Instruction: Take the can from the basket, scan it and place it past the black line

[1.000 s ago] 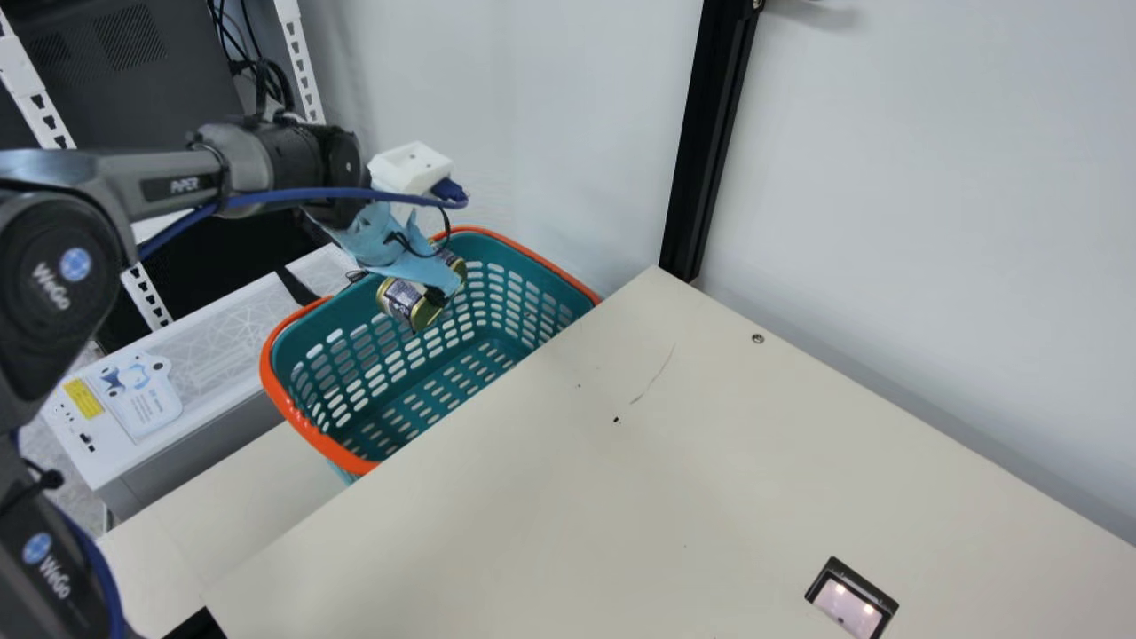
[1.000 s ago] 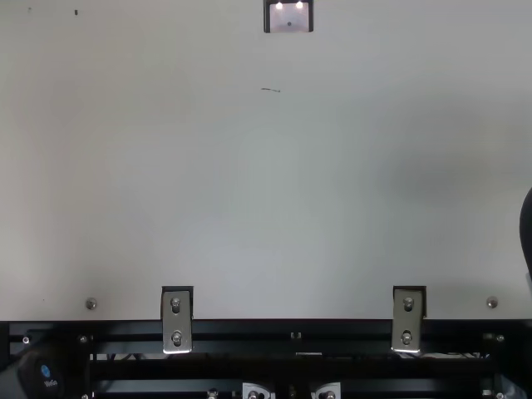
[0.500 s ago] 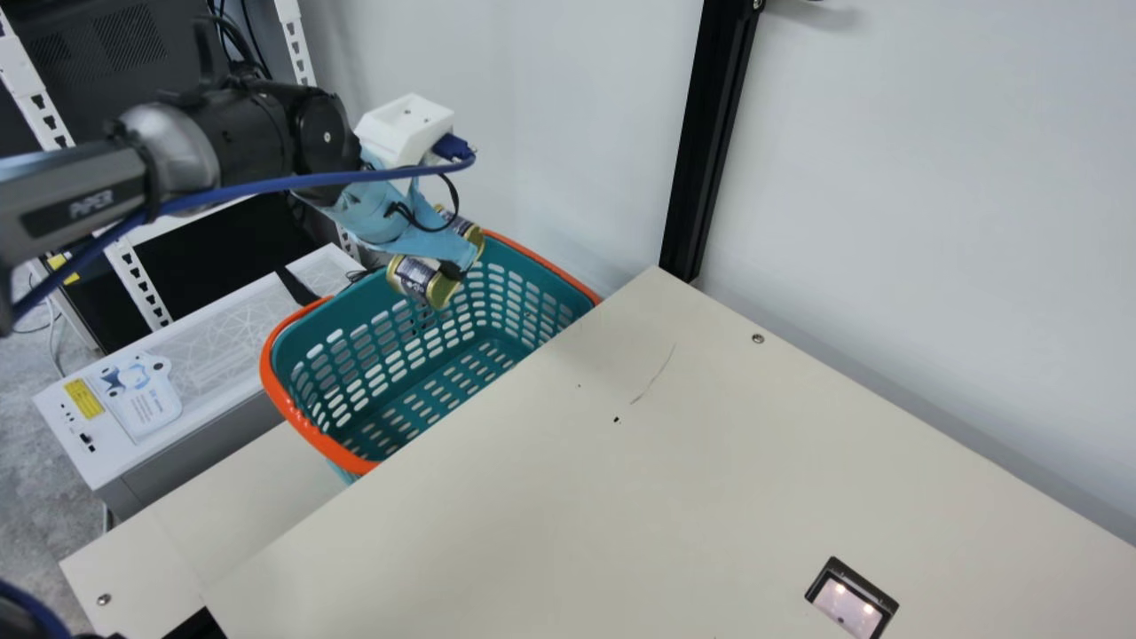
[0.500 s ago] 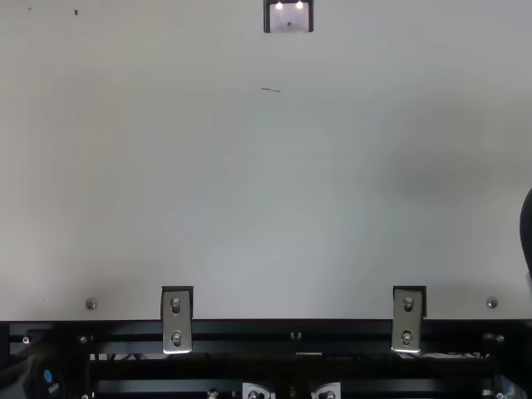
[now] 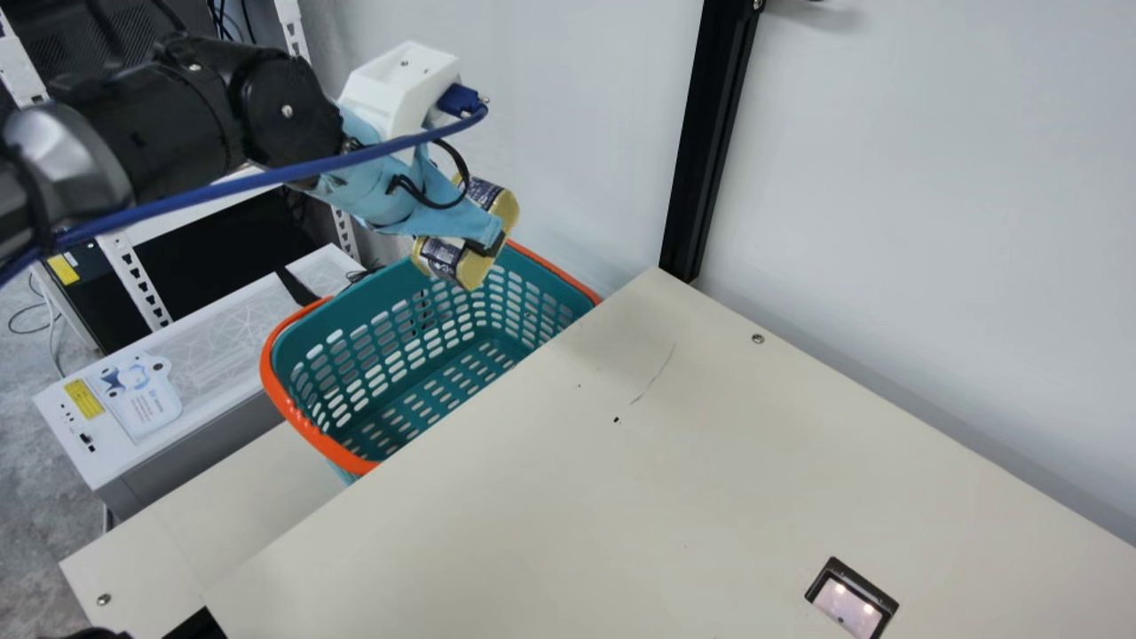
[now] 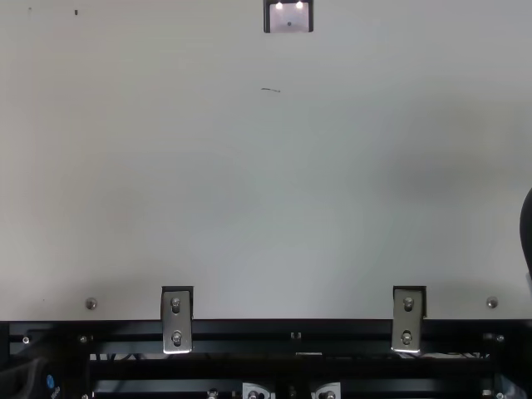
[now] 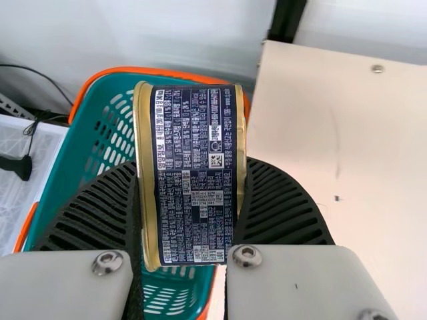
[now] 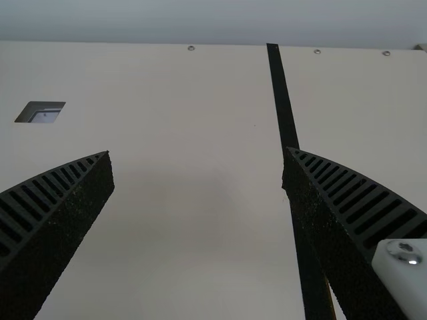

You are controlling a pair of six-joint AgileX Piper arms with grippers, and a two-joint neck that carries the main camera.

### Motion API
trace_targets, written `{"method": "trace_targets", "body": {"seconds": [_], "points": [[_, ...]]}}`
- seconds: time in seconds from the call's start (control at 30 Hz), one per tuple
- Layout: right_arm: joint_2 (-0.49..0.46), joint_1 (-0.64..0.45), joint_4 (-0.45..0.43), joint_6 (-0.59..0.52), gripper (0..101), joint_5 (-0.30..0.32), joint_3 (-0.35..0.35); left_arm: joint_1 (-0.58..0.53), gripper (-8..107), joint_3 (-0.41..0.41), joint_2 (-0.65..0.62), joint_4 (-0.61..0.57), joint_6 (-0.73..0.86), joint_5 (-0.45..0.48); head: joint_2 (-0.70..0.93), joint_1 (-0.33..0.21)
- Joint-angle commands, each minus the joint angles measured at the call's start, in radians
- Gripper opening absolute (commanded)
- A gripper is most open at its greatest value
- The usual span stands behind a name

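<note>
My left gripper (image 5: 484,244) is above the back rim of the teal basket (image 5: 359,342) in the main view, shut on the can (image 5: 441,257), which has a dark label and gold rims. In the left wrist view the can (image 7: 193,173) is squeezed between both ribbed pads of my left gripper (image 7: 192,207), its printed side facing the camera, with the basket (image 7: 110,133) below. My right gripper (image 8: 198,170) stands open over the table, nothing between its fingers; the black line (image 8: 283,100) runs by its right finger in that view.
The scanner window (image 5: 852,599) is set into the cream table (image 5: 621,497). A black post (image 5: 714,133) rises at the table's back corner. A white-grey box (image 5: 204,373) stands left of the basket.
My left gripper has risen and shifted to the right with the can in it, from inside the basket's back part to above the rim. The basket has kept its place.
</note>
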Motion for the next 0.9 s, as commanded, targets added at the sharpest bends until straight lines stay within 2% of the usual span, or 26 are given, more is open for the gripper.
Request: {"method": "trace_targets", "body": {"seconds": [0.0,0.87], "points": [[0.0,0.0,0.0,0.0,101,0.0,0.0,-0.01,10,0.001,-0.019,0.0,-0.012,0.01,0.023,-0.037],[0.0,0.0,0.0,0.0,101,0.0,0.0,-0.176,10,0.016,-0.196,0.023,-0.175,0.106,0.023,-0.037]]}}
